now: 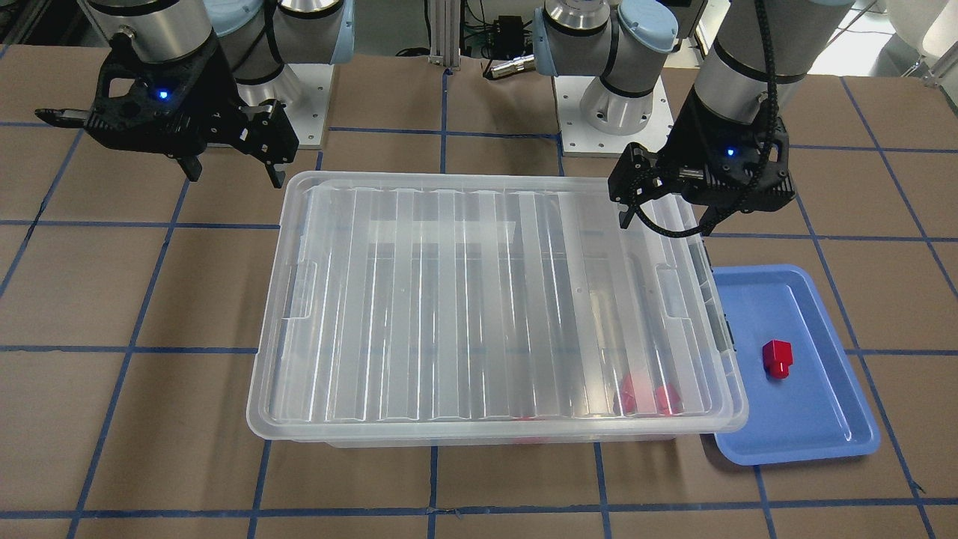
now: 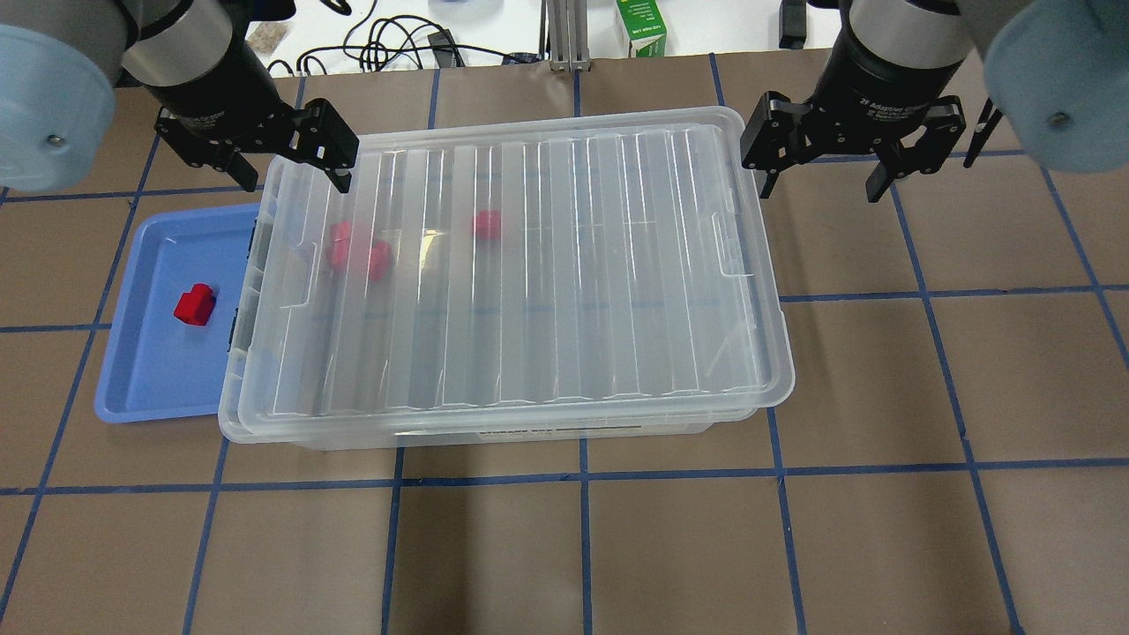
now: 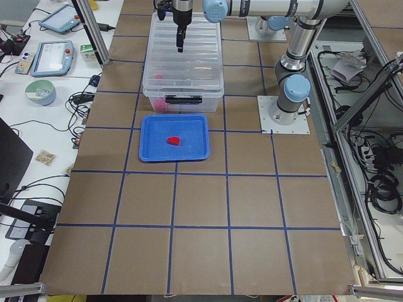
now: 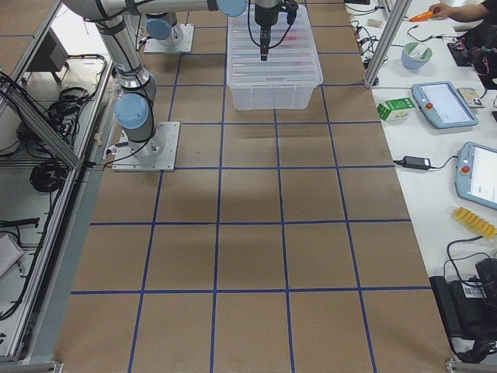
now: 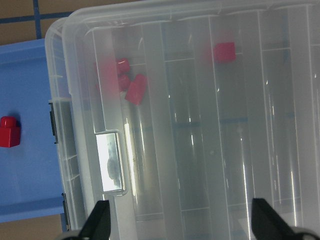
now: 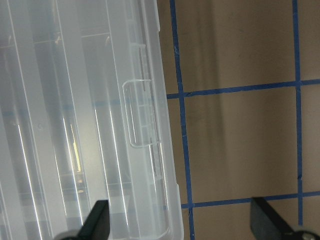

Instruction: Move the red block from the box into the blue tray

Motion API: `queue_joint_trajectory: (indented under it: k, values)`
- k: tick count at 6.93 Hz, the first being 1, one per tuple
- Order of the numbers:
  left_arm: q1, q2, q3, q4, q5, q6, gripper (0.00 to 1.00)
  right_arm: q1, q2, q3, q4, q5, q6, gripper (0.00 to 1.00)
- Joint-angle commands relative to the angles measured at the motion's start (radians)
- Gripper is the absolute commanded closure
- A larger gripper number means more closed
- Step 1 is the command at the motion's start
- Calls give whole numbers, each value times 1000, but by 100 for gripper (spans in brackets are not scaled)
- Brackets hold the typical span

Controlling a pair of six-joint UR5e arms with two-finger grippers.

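The box (image 2: 529, 291) is a clear bin with its ribbed lid lying on it, slightly skewed. Several red blocks (image 2: 357, 256) show blurred through the lid near its left end, one more further right (image 2: 487, 223). The blue tray (image 2: 150, 379) lies against the box's left end with one red block (image 2: 194, 305) in it. My left gripper (image 2: 295, 172) is open and empty, above the box's far left corner. My right gripper (image 2: 820, 185) is open and empty, above the table just past the box's far right corner. In the left wrist view the tray block (image 5: 9, 131) is at the left.
A green carton (image 2: 648, 26) and cables lie beyond the table's far edge. Blue tape lines cross the brown table. The arm bases (image 1: 606, 112) stand on the near side of the box. Side tables with tablets (image 4: 443, 102) stand beside the table.
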Motion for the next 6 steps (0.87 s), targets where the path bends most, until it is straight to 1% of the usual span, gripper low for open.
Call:
queue_joint_trajectory:
  k: [1, 6]
  values:
    - [0, 1, 6, -1, -1, -1, 0, 2, 3, -11, 3, -11, -4, 0]
    - [0, 1, 9, -2, -1, -1, 0, 2, -6, 1, 7, -10, 1, 0]
